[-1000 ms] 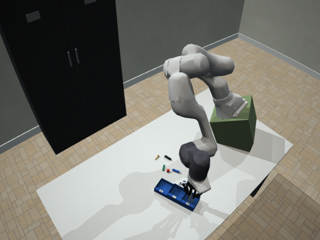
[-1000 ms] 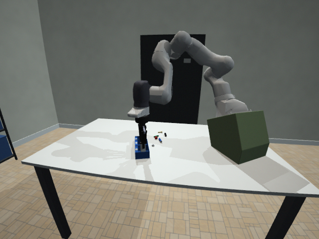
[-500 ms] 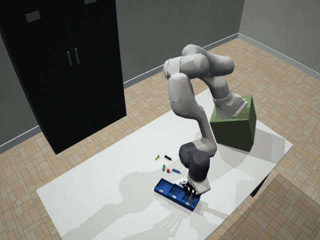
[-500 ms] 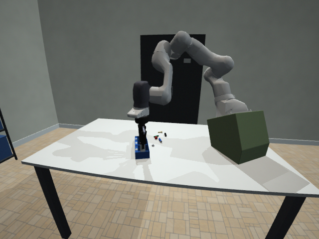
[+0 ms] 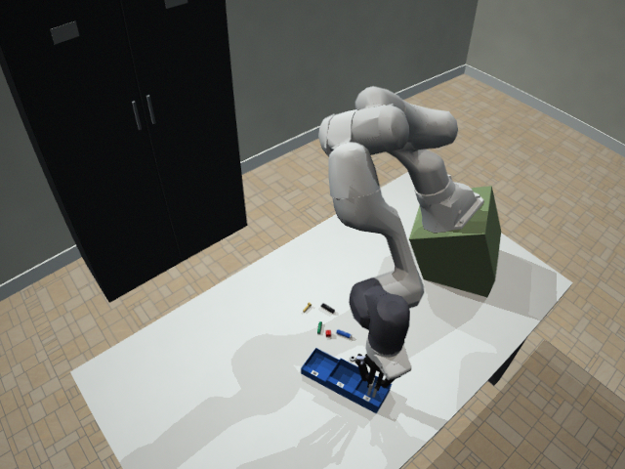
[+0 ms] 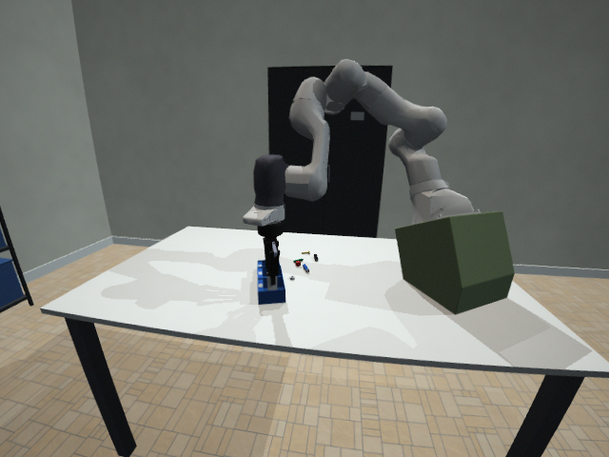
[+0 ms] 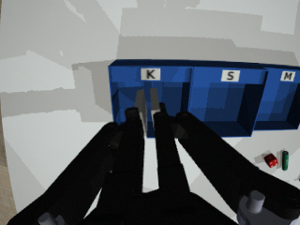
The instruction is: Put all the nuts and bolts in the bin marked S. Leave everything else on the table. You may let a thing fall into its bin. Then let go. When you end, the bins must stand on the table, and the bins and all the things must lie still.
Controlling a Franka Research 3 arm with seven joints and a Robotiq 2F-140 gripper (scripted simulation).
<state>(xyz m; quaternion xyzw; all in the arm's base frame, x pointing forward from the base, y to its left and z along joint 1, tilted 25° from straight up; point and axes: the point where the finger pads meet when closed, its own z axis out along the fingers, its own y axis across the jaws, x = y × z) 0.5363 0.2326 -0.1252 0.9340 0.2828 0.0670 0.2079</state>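
Gotta say, bright blue on the bins (image 5: 340, 387) (image 6: 271, 295) (image 7: 228, 133), with black letters on white labels (image 7: 230, 75). Plain white across the table (image 5: 201, 348) (image 6: 162, 314). Olive green on the block (image 5: 454, 262) (image 6: 481, 250). Red for the little cube (image 5: 328, 333) (image 6: 297, 263) (image 7: 271, 160). Tan patchwork all over the floor (image 5: 282, 196) (image 6: 343, 407). Pale grey plus charcoal on the arm (image 5: 355, 176) (image 6: 309, 112), honestly.

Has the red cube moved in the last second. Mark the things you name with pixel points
No. The red cube (image 5: 328, 333) (image 6: 298, 263) (image 7: 271, 160) looks unmoved: in the top view it sits just beside the green cylinder (image 5: 319, 327) (image 6: 298, 260) (image 7: 285, 160), as before.
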